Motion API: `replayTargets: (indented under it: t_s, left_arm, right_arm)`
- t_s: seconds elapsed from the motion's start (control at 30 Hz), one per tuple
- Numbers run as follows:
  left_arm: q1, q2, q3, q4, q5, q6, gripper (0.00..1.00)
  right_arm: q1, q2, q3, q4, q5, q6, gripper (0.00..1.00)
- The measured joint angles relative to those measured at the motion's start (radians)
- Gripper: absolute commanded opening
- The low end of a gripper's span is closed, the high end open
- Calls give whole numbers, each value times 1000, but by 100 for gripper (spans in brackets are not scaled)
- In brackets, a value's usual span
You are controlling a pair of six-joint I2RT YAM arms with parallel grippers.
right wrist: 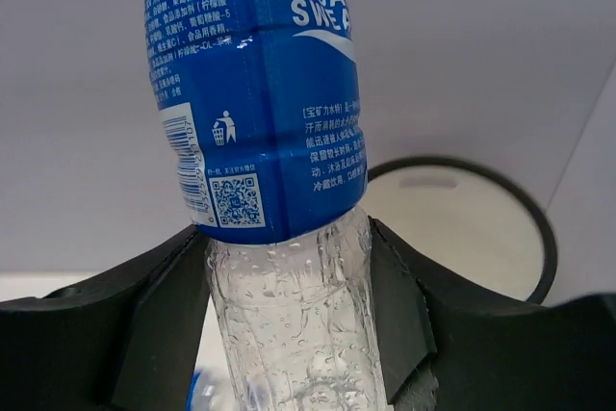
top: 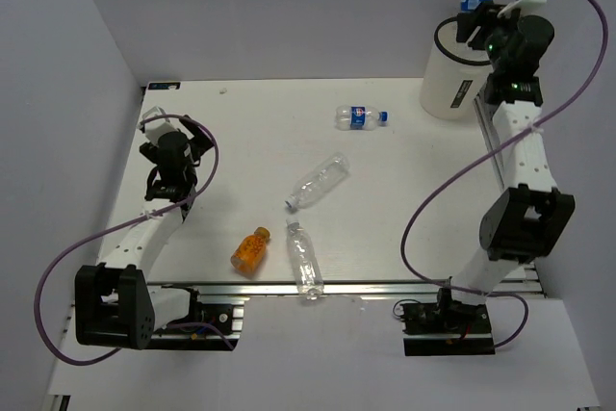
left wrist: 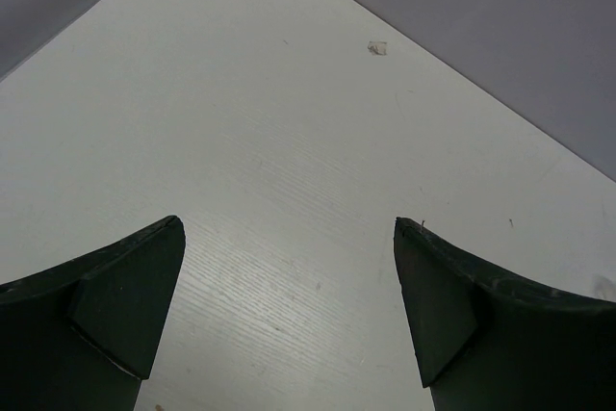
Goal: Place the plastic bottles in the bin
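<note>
The left gripper (left wrist: pixel 289 233) hangs open and empty over the white counter (left wrist: pixel 289 93). On the counter lie a short orange plastic bottle (top: pixel 250 248), a near clear unlabelled bottle (top: pixel 305 259), a farther clear unlabelled bottle (top: pixel 318 181) and a blue-labelled clear bottle (top: pixel 360 117). Far right, the right gripper (right wrist: pixel 289 276) clamps a second blue-labelled bottle (right wrist: pixel 260 93), raised by the tall white cylindrical bin (top: pixel 445 89).

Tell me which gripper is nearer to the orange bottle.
Left. The left gripper hangs open over the table, left of and beyond the orange bottle; the right gripper is far off at the bin, clamping a blue-labelled bottle.

Top of held bottle (right wrist: pixel 260 93) cut off by upper edge, bin (right wrist: pixel 472 228) rim partly behind right end effector (right wrist: pixel 289 271)
</note>
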Motion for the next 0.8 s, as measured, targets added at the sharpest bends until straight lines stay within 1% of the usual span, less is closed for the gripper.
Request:
replayTargets:
  t_s: [0.03, 0.1, 0.17, 0.2, 0.27, 0.37, 0.43, 0.47, 0.6, 0.7, 0.8]
  left_arm:
    - [0, 0, 1, -2, 0, 0, 98]
    - [0, 1, 6, -8, 0, 0, 98]
    - [0, 2, 13, -15, 1, 0, 98]
    - [0, 2, 16, -18, 6, 0, 98]
    - [0, 6, 21, -18, 24, 0, 98]
    - [0, 23, 26, -13, 56, 1, 98]
    - [0, 36, 26, -13, 72, 1, 98]
    - [0, 44, 27, -13, 79, 1, 98]
    - [0, 81, 40, -14, 105, 0, 98]
    - [0, 100, 49, -15, 124, -1, 98]
    - [0, 106, 58, -23, 140, -3, 98]
  right_arm:
    - [-2, 48, 51, 11, 26, -1, 62]
    - [-3, 146, 137, 31, 75, 1, 73]
    - [-5, 229, 183, 48, 121, 2, 76]
    - [-6, 283, 221, 47, 150, 2, 81]
    - [-7, 398, 319, 54, 201, 4, 82]
    - [-8, 586, 536, 41, 244, -2, 83]
    - [-8, 653, 609, 48, 262, -9, 86]
    - [-8, 656, 613, 46, 269, -15, 89]
    - [-8, 624, 596, 60, 279, -44, 89]
    - [-3, 545, 530, 71, 255, -78, 89]
    - [6, 464, 517, 63, 237, -130, 89]
